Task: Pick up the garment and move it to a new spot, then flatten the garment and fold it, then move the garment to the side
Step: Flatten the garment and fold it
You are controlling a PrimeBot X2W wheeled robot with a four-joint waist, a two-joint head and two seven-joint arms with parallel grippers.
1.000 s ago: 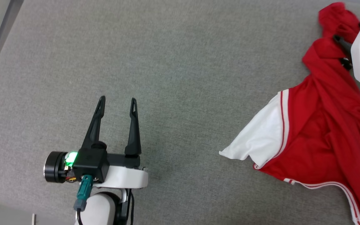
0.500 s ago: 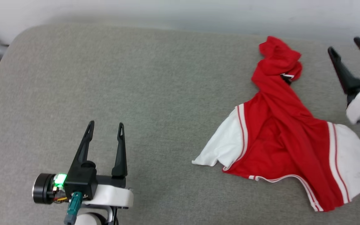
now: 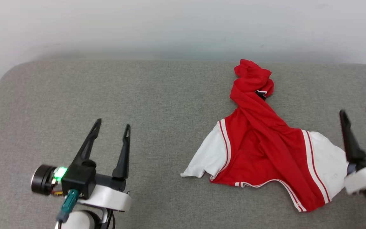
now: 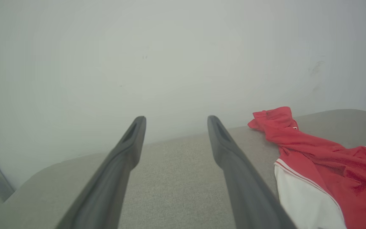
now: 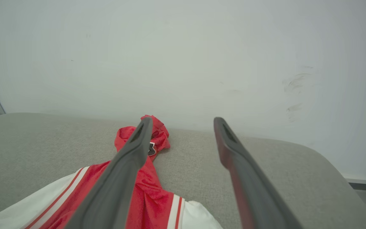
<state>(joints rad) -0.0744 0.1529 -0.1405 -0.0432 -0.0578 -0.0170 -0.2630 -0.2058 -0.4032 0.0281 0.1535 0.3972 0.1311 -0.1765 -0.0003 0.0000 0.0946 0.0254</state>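
A grey fabric-covered table (image 3: 170, 105) with rounded corners was seen from above, set against a plain pale wall (image 3: 183, 28). The garment (image 3: 259, 149), a red jersey-style shirt, was laid crumpled on the right half of the table, held by nothing. Its two white short sleeves were spread outward, the one (image 3: 203, 159) toward the middle of the table and the other (image 3: 324, 165) toward the right edge of the head view, each bordered by red-and-white stripes. A striped band was traced along the near red edge. The rest of the red cloth was twisted into a narrow rope that ran away toward the wall and ended in a bunched knot near the table's far edge, where a small patch of black, white-edged lettering (image 3: 260, 93) was shown. The left jaws were held wide open and empty at the lower left, well apart from the garment, with the two long dark fingers (image 3: 89, 143) pointed toward the wall above bare fabric. A green light (image 3: 60, 173) was lit on the left wrist, and a teal plug (image 3: 67, 203) was seen below it. The right jaws were likewise spread wide at the lower right with nothing gripped between them; the dark fingers (image 3: 346, 136) were placed just beside the right-hand sleeve, though whether cloth was touched could not be told. In the right wrist view the red knot was partly covered by one finger, and parts of the garment were seen between the two, along with grey table and wall.
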